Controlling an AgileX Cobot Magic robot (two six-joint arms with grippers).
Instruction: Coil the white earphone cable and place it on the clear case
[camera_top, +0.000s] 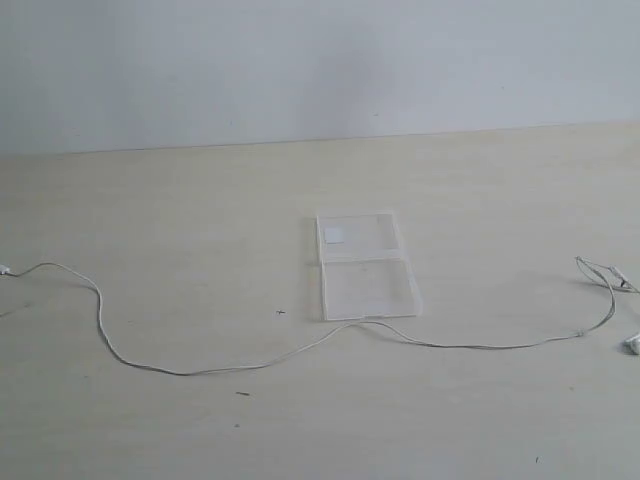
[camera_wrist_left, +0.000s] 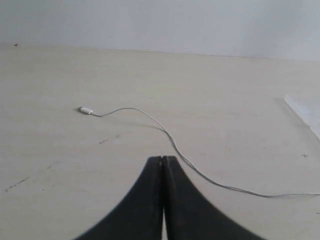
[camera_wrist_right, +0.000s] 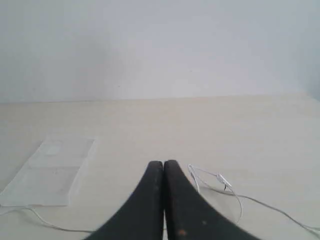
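The white earphone cable (camera_top: 300, 353) lies stretched across the table from far left to far right, passing just in front of the clear case (camera_top: 365, 265). The case lies open and flat in the middle, its white sticker (camera_top: 333, 236) on the far half. An earbud (camera_top: 632, 344) and the inline piece (camera_top: 620, 277) lie at the right edge. Neither gripper shows in the exterior view. My left gripper (camera_wrist_left: 163, 158) is shut and empty, the cable (camera_wrist_left: 170, 140) and its plug end (camera_wrist_left: 85, 110) ahead of it. My right gripper (camera_wrist_right: 163, 162) is shut and empty, beside the inline piece (camera_wrist_right: 223, 181).
The pale wooden table (camera_top: 200, 220) runs back to a plain white wall (camera_top: 320, 60). A few small dark specks (camera_top: 242, 393) mark the tabletop. The case (camera_wrist_right: 50, 170) lies off to one side of my right gripper.
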